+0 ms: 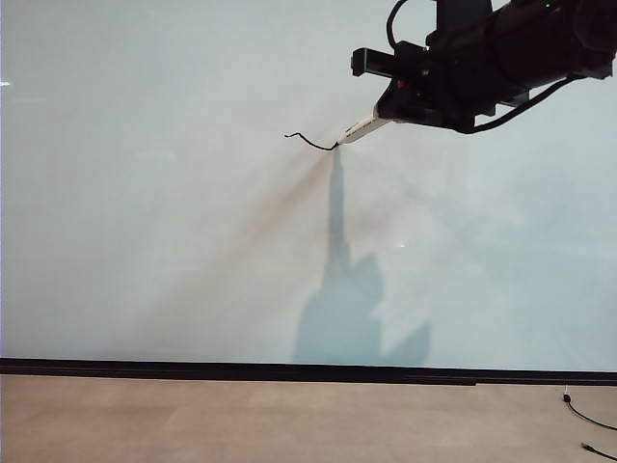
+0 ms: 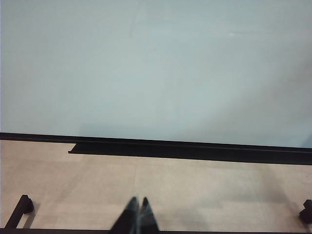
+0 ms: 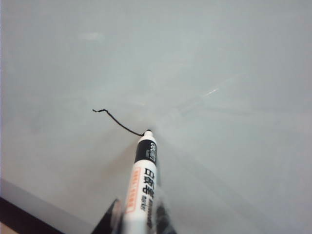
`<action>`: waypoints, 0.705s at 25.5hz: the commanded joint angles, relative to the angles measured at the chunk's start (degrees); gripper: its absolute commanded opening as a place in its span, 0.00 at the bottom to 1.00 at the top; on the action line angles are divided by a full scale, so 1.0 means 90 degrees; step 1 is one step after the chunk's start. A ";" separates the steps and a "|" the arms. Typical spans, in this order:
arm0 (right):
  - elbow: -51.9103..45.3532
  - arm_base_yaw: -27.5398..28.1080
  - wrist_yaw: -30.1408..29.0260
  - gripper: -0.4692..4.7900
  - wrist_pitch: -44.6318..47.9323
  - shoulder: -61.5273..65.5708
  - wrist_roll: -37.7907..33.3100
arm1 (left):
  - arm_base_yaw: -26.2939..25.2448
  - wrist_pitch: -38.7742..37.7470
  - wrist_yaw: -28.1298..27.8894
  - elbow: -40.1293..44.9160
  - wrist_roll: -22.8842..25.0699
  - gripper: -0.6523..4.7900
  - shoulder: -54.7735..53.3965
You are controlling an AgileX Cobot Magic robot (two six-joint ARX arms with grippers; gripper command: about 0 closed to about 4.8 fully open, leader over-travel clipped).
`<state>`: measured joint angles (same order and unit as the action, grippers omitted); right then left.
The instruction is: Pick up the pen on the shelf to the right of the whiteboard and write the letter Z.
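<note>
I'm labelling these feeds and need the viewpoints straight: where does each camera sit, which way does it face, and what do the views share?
Exterior view: off the arms, facing the whiteboard head-on; the right gripper reaches in from upper right, pen tip at the line.
Left wrist view: low on the left arm, facing the board's bottom strip and floor; the left gripper shows, jaws shut, holding nothing.
Right wrist view: on the right arm, looking along the pen to the board; the right gripper grips it.
Shared: exterior and right wrist views both show pen, line and board.

Your right gripper clamps the pen at upper right; its tip touches the whiteboard, ending a short black line.
</note>
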<state>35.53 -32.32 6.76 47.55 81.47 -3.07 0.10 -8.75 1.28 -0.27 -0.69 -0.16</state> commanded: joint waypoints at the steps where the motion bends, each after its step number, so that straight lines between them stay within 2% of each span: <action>1: 0.0005 0.0044 0.0289 0.07 0.0119 -0.0134 0.0085 | 0.0000 0.0070 0.0000 -0.0012 0.0027 0.11 -0.0002; 6: 0.0005 0.0039 0.0199 0.07 0.0102 -0.0134 0.0085 | 0.0000 0.0070 0.0002 -0.0012 0.0027 0.11 -0.0002; 8: 0.0005 -0.0010 -0.0053 0.07 0.0100 -0.0136 0.0083 | 0.0000 0.0070 0.0002 -0.0012 0.0027 0.11 -0.0002; 9: 0.0005 -0.0182 -0.0066 0.07 0.0068 -0.0134 0.0095 | 0.0000 0.0068 0.0000 -0.0012 0.0027 0.11 -0.0002; 13: 0.0010 -0.0556 -0.0034 0.07 -0.0027 -0.0104 0.0359 | 0.0000 0.0068 0.0000 -0.0012 0.0027 0.11 -0.0002; 18: 0.0092 -0.0617 -0.0313 0.07 -0.0172 0.0214 0.0804 | 0.0002 0.0070 0.0002 -0.0012 0.0027 0.11 -0.0002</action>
<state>35.66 -37.78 5.39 45.39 82.98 2.44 0.12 -8.75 1.28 -0.25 -0.71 -0.16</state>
